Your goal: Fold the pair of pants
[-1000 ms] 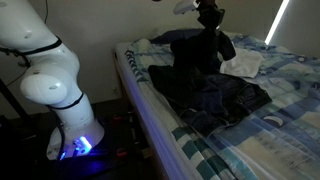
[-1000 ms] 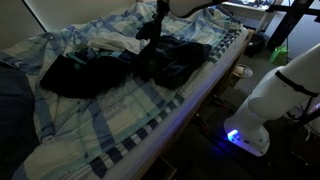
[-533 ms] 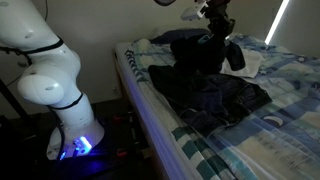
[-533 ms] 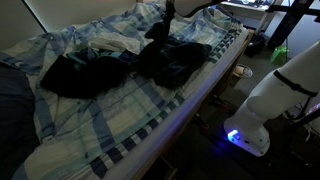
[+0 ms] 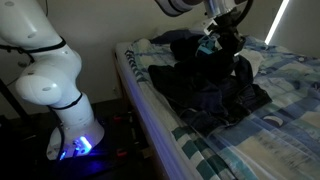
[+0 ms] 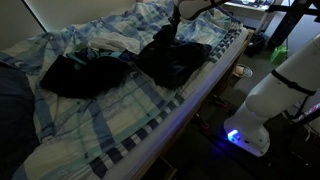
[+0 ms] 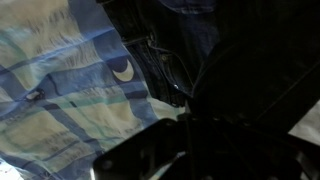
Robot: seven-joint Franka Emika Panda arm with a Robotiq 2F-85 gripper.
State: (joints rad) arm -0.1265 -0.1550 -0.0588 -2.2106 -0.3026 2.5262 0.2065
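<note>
A dark pair of pants [image 5: 210, 88] lies crumpled on the bed, also seen in an exterior view [image 6: 175, 60]. My gripper [image 5: 232, 42] is above the pants, shut on a fold of the dark fabric and lowering it across them; it also shows in an exterior view [image 6: 176, 22]. In the wrist view the dark pants cloth [image 7: 220, 70] fills the right side.
The bed has a blue and white plaid blanket [image 6: 110, 110] [image 5: 270, 120]. Another dark garment [image 6: 75, 72] lies on the bed. A white cloth [image 5: 250, 62] lies behind the pants. The robot base [image 5: 50, 80] stands beside the bed.
My gripper has moved sideways across the pants with the held fabric, dragging the fold over the rest of the pants.
</note>
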